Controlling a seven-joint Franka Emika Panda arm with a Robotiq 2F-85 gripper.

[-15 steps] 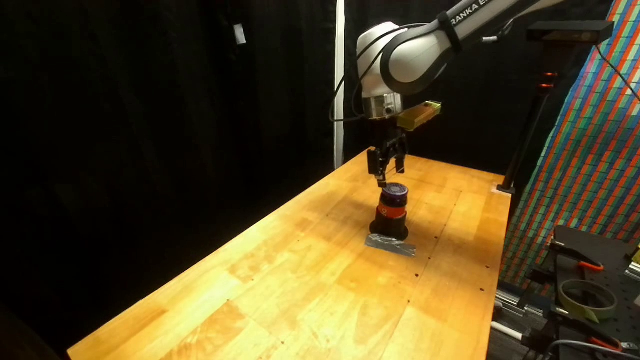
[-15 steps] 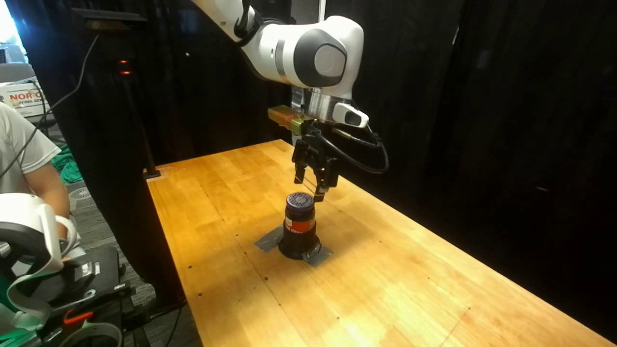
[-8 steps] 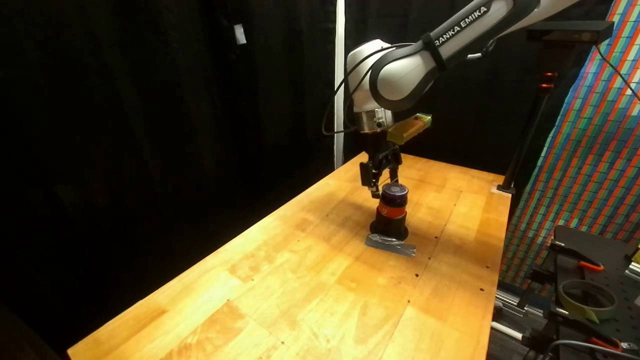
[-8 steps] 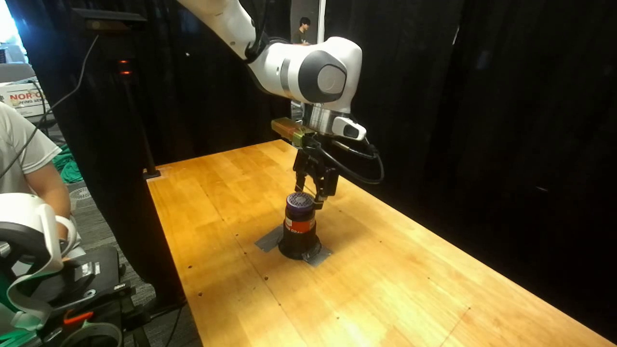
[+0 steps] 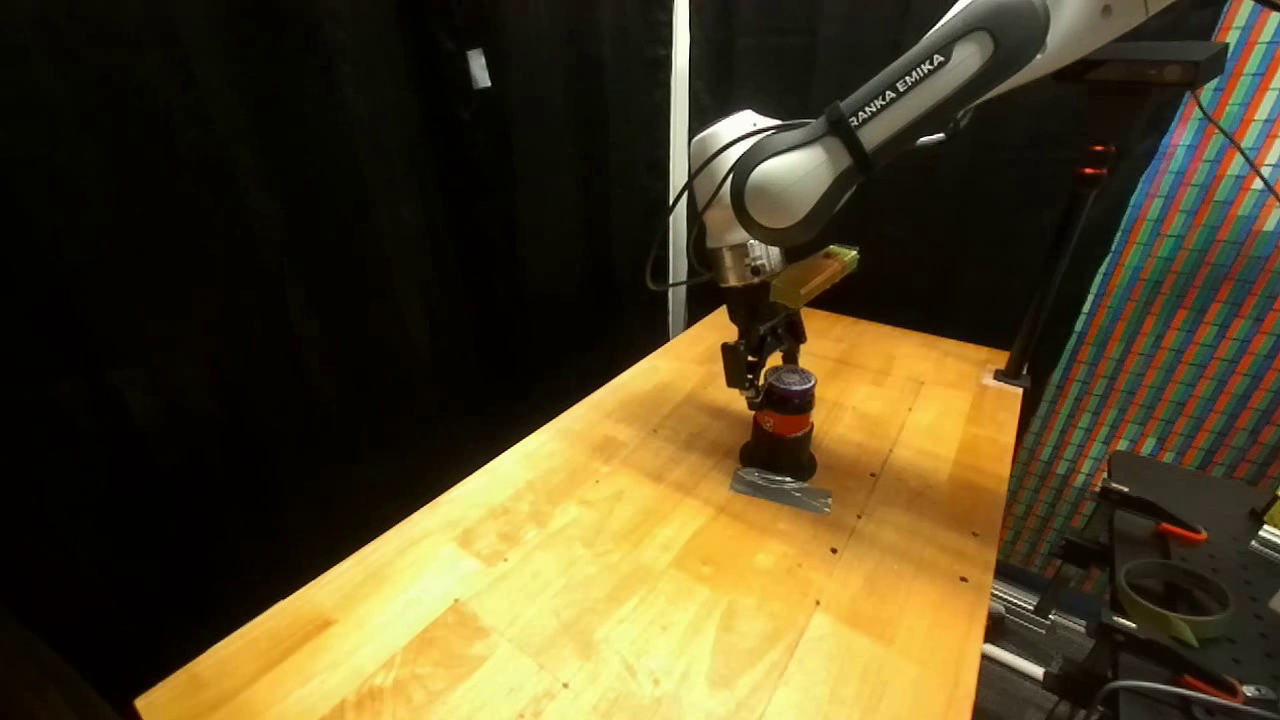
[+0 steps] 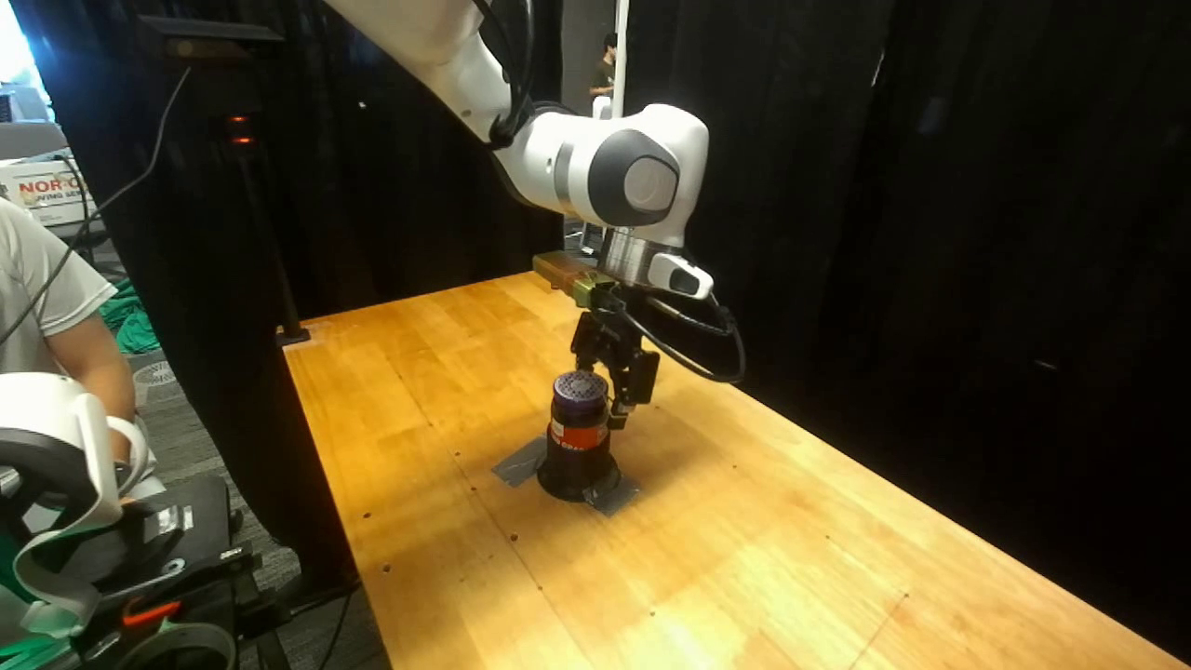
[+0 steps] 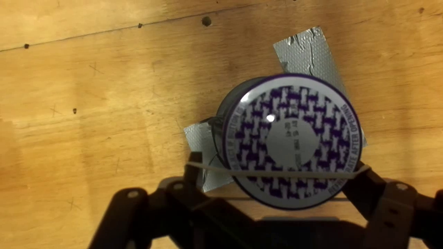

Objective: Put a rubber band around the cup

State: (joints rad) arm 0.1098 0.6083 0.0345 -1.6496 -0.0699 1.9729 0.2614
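Observation:
The cup stands upright on the table in both exterior views, dark with a red-orange stripe. Its pale, purple-patterned top fills the middle of the wrist view. My gripper is open, with its fingertips spread about as wide as the top. A thin pale rubber band is stretched between the fingertips and crosses over the top's near part. A thin dark line shows behind the top; I cannot tell if it is the band's other strand. In an exterior view the near fingertip is beside the cup's upper body.
Grey tape lies at the cup's black base on the wooden table. A pole with a camera stands at the far table corner. A side stand with a tape roll is beyond the edge. A person sits beside the table.
My gripper has come down in steps, from above the cup's top to beside its upper body, with the band still stretched between the fingers. The cup has not moved.

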